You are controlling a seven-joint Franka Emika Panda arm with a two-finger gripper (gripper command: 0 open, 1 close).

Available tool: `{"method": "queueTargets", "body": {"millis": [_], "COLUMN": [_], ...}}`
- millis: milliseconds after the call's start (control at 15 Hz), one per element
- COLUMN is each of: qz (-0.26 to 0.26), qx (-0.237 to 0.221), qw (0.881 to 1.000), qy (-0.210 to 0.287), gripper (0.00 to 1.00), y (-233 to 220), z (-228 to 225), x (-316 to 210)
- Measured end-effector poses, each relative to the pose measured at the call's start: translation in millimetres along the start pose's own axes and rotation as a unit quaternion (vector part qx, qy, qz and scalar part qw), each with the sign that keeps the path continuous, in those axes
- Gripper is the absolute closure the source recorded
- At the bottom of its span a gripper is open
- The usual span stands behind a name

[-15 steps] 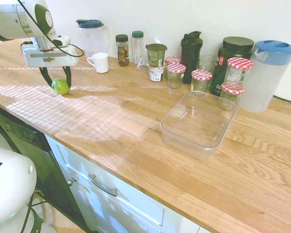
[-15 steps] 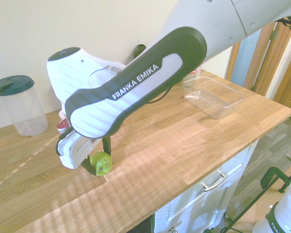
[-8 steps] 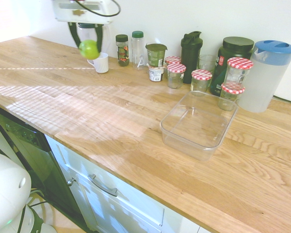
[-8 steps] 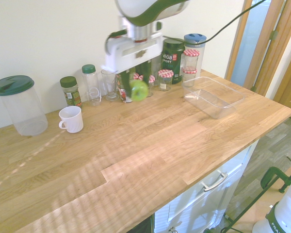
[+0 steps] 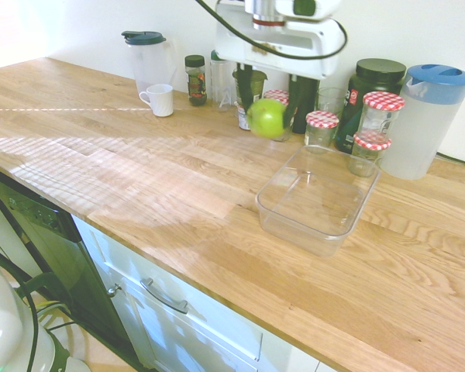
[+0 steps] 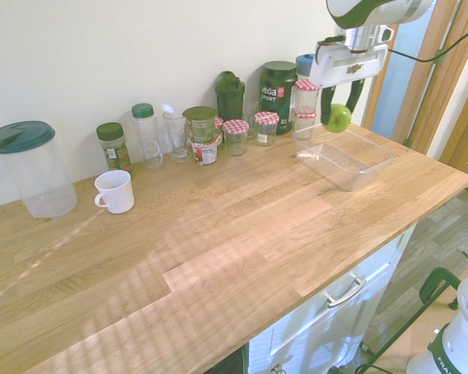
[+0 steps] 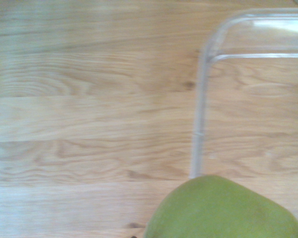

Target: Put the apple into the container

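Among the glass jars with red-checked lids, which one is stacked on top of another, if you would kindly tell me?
The red-checked-lid glass jar beside the blue-lidded translucent pitcher; it alone sits on another jar.

The apple point(image 5: 266, 118), bright green, round and shiny, is up in the air, clear of the wooden surface and close to the container. The container point(image 5: 314, 203) is a shallow rectangular tub of clear plastic with rounded corners. It sits upright on the wood, open side up, and I can see straight through its walls.
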State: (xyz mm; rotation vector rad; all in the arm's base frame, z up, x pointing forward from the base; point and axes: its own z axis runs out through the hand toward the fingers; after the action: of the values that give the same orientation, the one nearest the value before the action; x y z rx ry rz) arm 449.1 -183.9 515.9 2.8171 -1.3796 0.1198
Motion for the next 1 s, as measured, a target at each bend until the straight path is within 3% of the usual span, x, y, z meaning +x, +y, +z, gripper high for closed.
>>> {"method": "queueTargets", "body": {"millis": [200, 400, 467, 1000], "qz": [0.013, 0.011, 0.01, 0.007], "qx": [0.001, -0.001, -0.003, -0.016], "qw": [1.0, 1.0, 1.0, 1.0], "qy": [0.01, 0.023, 0.025, 0.021], "gripper": [1.0, 1.0, 0.0, 0.0], "y": [26.3, 17.2, 11.4, -5.1], "z": [29.3, 72.7, 88.7, 138.9], "x": [33.8, 48.8, 51.4, 59.0]}}
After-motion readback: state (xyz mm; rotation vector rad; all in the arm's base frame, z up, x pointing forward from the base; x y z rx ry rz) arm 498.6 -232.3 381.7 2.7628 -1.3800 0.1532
